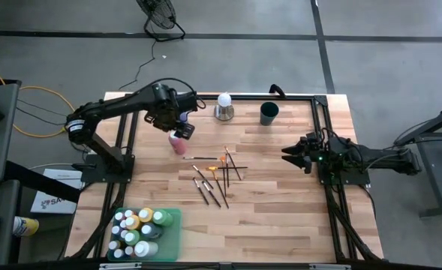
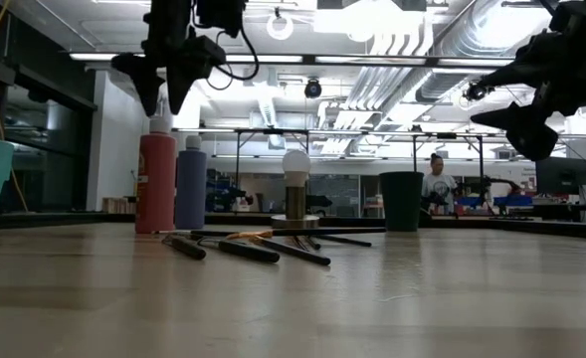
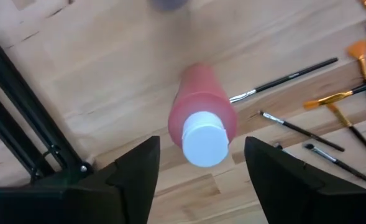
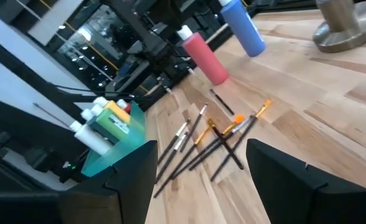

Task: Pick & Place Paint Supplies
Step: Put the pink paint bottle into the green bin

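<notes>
**Hovering over pink bottle, fingers spread**

Left gripper (image 1: pixel 177 127) hangs directly above the pink bottle (image 1: pixel 178 142), fingers spread either side of its white cap (image 3: pixel 204 138), no contact visible. Bottle stands upright on the table (image 1: pixel 281 195), at 9 o'clock from the scattered brushes (image 1: pixel 214 176). Low view shows a blue-purple bottle (image 2: pixel 191 184) just beside it; the high view mostly hides that one under the arm. Right gripper (image 1: pixel 287 153) waits at 3 o'clock, spread, empty. Teal bin (image 1: pixel 169 238) at 7 o'clock holds more bottles.

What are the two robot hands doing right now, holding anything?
Left hand: open, holding nothing, fingers spread just above the cap of the pink bottle.
Right hand: open and empty, held above the table, away from the brushes.
</notes>
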You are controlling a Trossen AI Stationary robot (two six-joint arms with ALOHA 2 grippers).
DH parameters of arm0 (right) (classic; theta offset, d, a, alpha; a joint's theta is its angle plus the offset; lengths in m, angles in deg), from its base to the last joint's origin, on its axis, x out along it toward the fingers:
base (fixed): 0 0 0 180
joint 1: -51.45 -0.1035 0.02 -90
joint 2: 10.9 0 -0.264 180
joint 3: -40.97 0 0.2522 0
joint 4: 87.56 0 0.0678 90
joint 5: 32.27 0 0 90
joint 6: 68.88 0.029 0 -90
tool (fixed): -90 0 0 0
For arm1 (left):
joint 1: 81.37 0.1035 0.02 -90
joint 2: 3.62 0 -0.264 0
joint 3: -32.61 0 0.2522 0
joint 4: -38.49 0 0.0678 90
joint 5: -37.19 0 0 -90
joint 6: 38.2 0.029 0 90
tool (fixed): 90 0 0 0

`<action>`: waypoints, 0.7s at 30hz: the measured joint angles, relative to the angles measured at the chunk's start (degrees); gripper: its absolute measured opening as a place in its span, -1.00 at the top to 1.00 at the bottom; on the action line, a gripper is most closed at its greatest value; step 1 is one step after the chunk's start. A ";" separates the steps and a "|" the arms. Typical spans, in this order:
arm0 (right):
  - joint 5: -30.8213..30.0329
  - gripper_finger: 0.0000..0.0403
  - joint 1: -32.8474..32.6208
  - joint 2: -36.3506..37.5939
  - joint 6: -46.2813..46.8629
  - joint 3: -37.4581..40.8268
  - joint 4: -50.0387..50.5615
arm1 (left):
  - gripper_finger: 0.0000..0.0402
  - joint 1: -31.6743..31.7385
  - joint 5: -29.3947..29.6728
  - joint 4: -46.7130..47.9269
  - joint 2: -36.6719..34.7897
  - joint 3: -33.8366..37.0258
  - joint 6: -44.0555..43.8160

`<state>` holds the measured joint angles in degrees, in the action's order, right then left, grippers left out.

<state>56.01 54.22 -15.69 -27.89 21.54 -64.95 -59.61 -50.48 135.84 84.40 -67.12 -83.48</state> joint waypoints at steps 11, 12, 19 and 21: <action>-1.13 -0.19 -0.01 -0.01 0.96 0.00 0.86 | -0.09 0.00 -0.76 -4.62 0.00 5.14 0.02; -1.13 -0.19 0.00 -0.01 0.98 0.00 0.86 | -0.08 0.00 -0.76 -5.51 0.00 5.62 0.12; -1.13 -0.19 0.00 -0.01 1.02 0.00 0.86 | 0.05 0.00 -1.63 -6.07 0.00 6.27 0.42; -1.13 -0.19 0.00 -0.01 1.03 0.00 0.86 | 0.12 0.00 -2.08 -5.81 -0.01 6.28 0.44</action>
<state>54.88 54.22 -15.70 -26.86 21.54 -64.08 -59.61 -52.56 130.03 84.39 -60.84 -83.03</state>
